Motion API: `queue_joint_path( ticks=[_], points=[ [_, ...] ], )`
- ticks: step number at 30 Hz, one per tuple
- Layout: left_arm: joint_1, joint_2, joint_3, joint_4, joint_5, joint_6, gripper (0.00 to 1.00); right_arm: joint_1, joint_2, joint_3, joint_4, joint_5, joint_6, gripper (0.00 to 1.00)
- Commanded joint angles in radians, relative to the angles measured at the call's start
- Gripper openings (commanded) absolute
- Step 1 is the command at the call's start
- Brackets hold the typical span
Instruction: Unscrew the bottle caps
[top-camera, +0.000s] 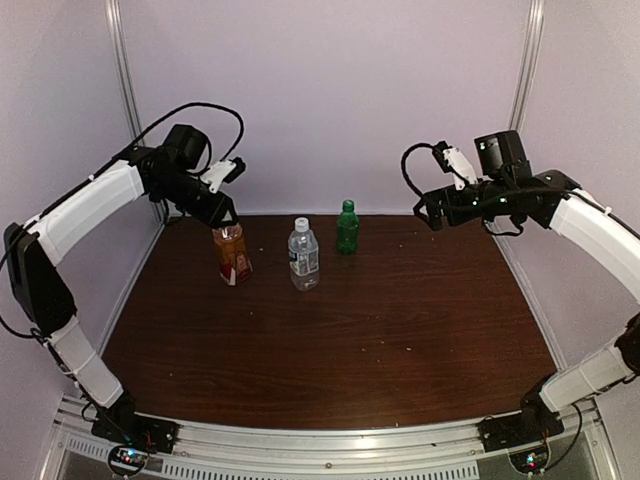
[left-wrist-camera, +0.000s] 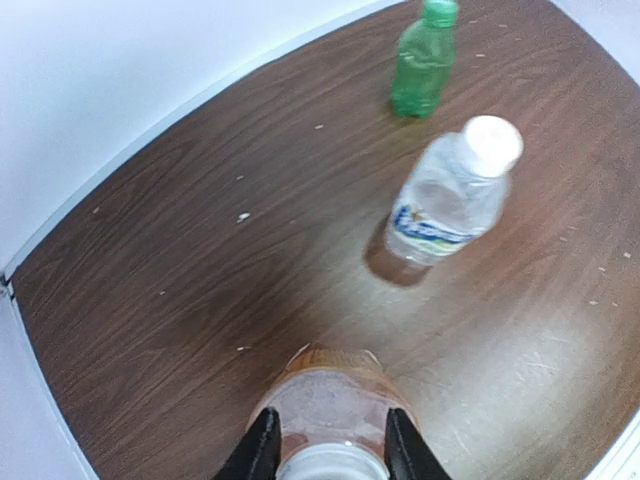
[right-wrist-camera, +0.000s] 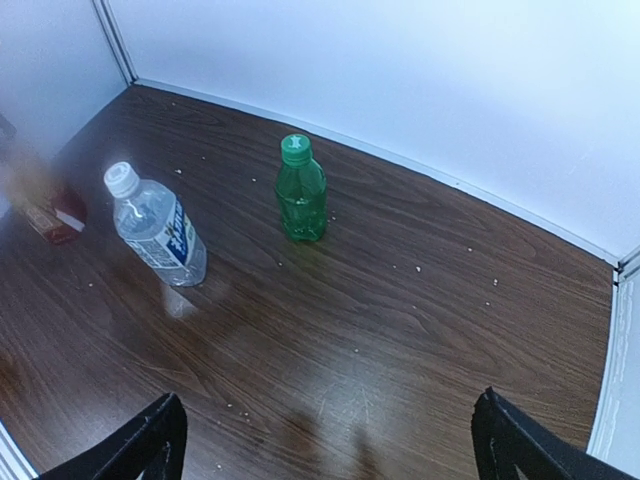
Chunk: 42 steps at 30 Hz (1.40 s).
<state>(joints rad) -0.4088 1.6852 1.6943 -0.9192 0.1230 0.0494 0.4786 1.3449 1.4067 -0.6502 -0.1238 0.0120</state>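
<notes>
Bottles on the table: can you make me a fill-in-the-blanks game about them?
1. There are ___ bottles on the table.
2. The left gripper straddles the cap of the bottle whose label is ___.
3. The clear bottle wears a ___ cap.
4. The right gripper is wide ___.
Missing words: two, red, white, open.

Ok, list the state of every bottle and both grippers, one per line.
Amber-brown plastic bottle with red label: held up off the table, white cap screwed on.
Clear plastic water bottle: upright, its own white cap on.
Small translucent green plastic bottle: upright, green cap on.
Left gripper: closed around the amber bottle's white cap.
Right gripper: open, empty, in the air away from the bottles.
</notes>
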Motion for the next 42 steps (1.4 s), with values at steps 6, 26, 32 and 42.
queue_joint_path(
  ticks=[6, 26, 32, 42],
  points=[
    [-0.191, -0.189, -0.078, 0.076, 0.273, 0.023, 0.11, 0.023, -0.078, -0.082, 0.158, -0.264, 0.033, 1.00],
    [-0.328, -0.213, -0.180, 0.647, 0.570, -0.252, 0.00, 0.155, -0.074, -0.149, 0.362, -0.708, 0.009, 1.00],
    [-0.387, -0.158, -0.127, 0.641, 0.583, -0.222, 0.00, 0.200, -0.030, -0.109, 0.294, -0.712, -0.076, 1.00],
    [-0.436, -0.108, -0.065, 0.569, 0.599, -0.166, 0.00, 0.254, 0.030, -0.097, 0.199, -0.701, -0.161, 0.93]
  ],
)
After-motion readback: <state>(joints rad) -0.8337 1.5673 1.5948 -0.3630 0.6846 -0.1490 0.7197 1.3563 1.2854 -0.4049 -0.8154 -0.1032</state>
